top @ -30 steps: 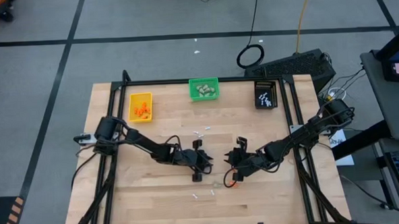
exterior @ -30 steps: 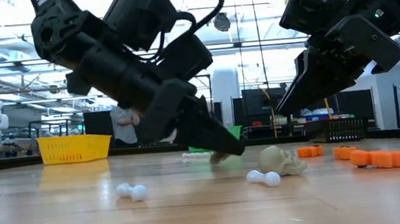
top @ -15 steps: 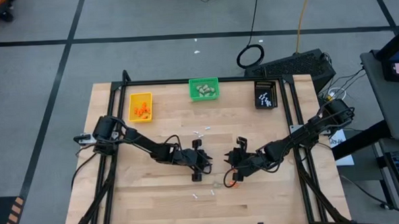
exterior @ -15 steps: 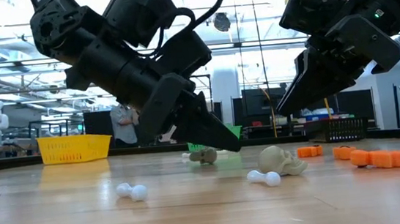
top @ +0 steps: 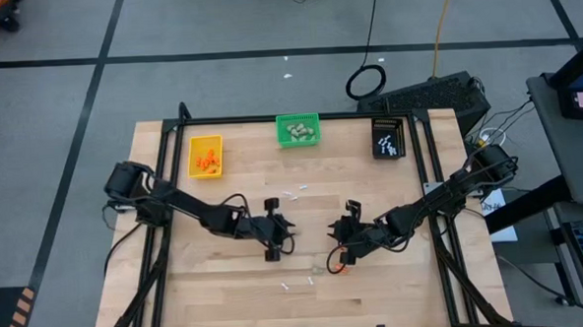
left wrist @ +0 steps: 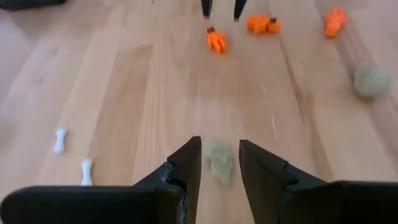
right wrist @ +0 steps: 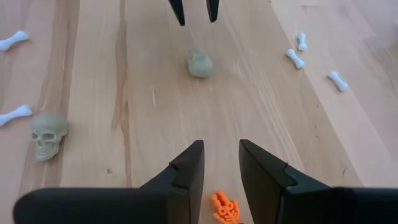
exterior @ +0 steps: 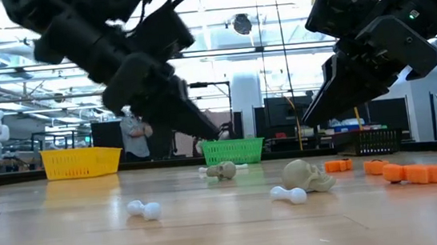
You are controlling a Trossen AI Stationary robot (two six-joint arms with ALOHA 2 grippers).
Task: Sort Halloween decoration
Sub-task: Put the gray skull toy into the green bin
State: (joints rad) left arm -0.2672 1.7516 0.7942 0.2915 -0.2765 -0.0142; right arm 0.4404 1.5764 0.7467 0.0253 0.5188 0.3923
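From above, the sorting looks partly done. The yellow bin (top: 205, 155) holds orange pieces, the green bin (top: 298, 131) holds beige-grey skulls, and the black bin (top: 388, 138) holds white bones. More white bones (top: 294, 194) remain loose on the table (top: 169, 297). The left gripper (top: 280, 236) and the right gripper (top: 340, 245) hang near the table's middle.

At table height, a small skull (exterior: 222, 170), a larger skull (exterior: 306, 175), a white bone (exterior: 143, 209) and orange pumpkins (exterior: 413, 172) lie unsorted.

In the left wrist view, the left fingers (left wrist: 189, 163) stand slightly apart and empty above a skull (left wrist: 219, 160).

In the right wrist view, the right fingers (right wrist: 193, 163) likewise hold nothing, with an orange piece (right wrist: 225, 208) just below them.
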